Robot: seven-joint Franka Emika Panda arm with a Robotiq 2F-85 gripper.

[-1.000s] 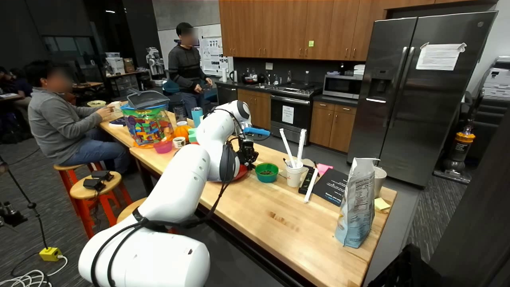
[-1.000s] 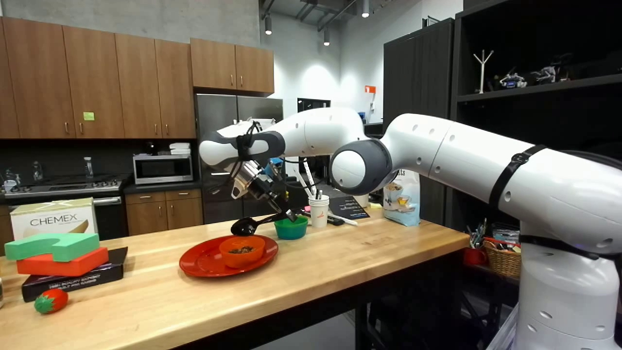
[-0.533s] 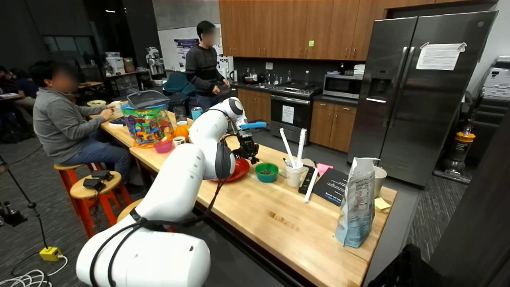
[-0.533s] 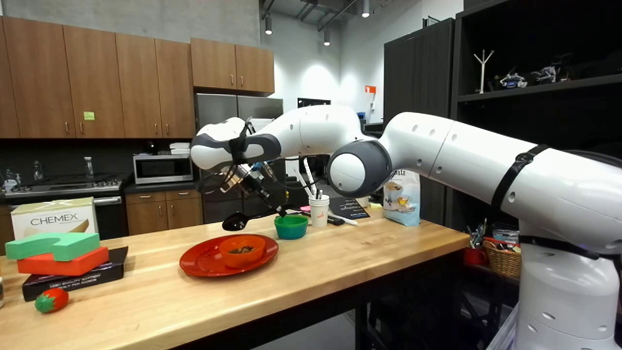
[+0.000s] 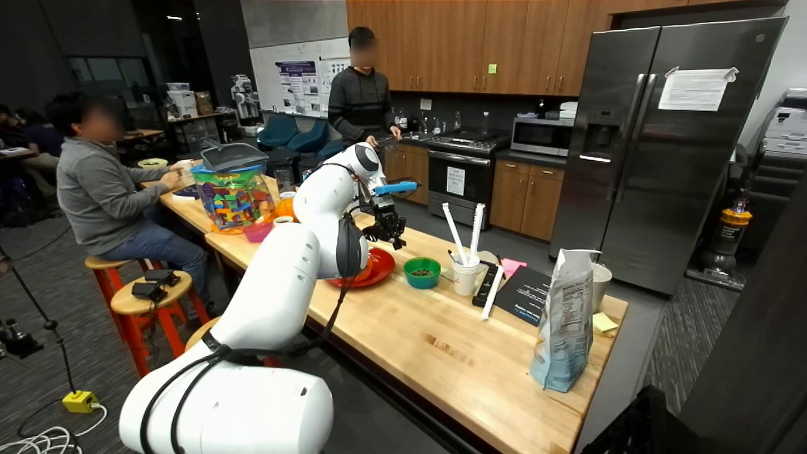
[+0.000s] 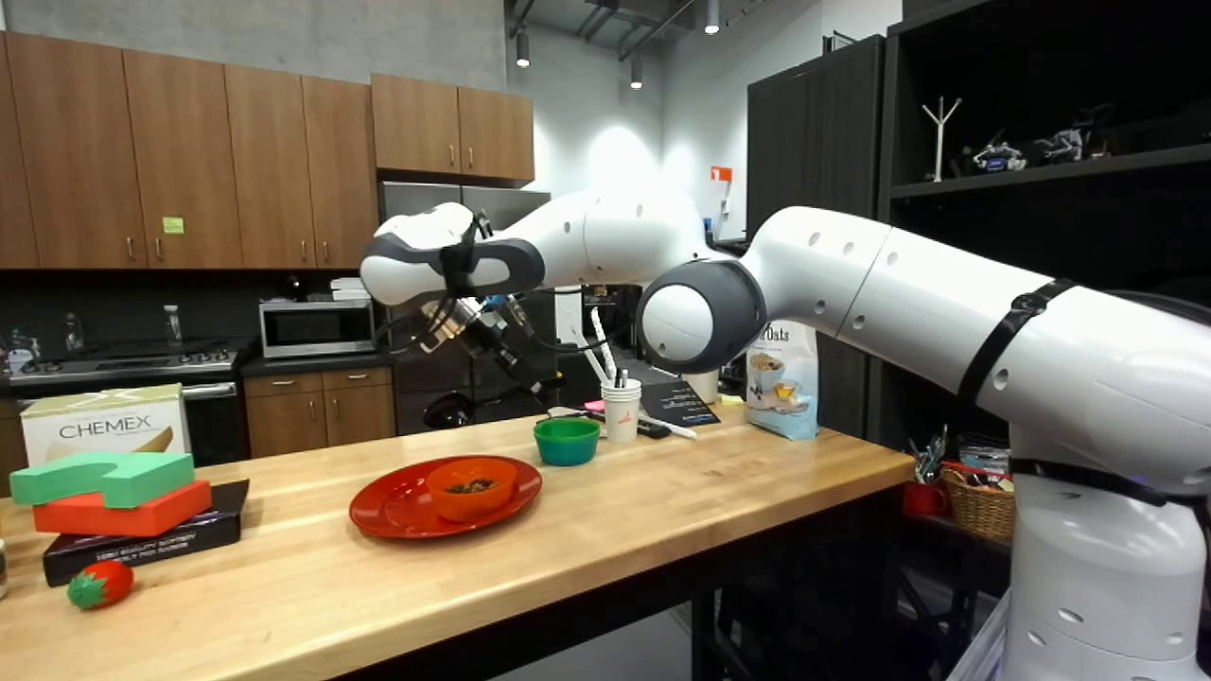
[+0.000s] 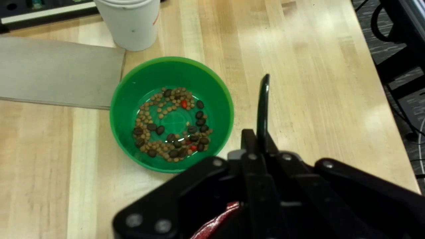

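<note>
My gripper (image 7: 260,139) is shut on the handle of a black spoon (image 7: 263,103) and holds it in the air. The spoon's round bowl (image 6: 447,410) hangs left of the gripper (image 6: 541,386) in an exterior view. A green bowl (image 7: 215,89) with lentils, dark beans and a few red pieces is on the table, left of the fingertips in the wrist view. It shows in both exterior views (image 5: 421,282) (image 6: 568,446). An orange bowl (image 6: 468,508) with dark bits sits on a red plate (image 6: 383,506), below the spoon in that view.
A white paper cup (image 6: 621,421) with pens and white sticks stands beside the green bowl. A bag of oats (image 5: 563,334) is near the table end. Foam blocks (image 6: 123,515), a toy strawberry (image 6: 99,584) and a Chemex box (image 6: 104,430) are at left. A person (image 5: 360,94) stands behind.
My gripper has risen with the spoon and shifted a little left in one exterior view, away from the green bowl. More of the red plate shows. The standing person has moved right.
</note>
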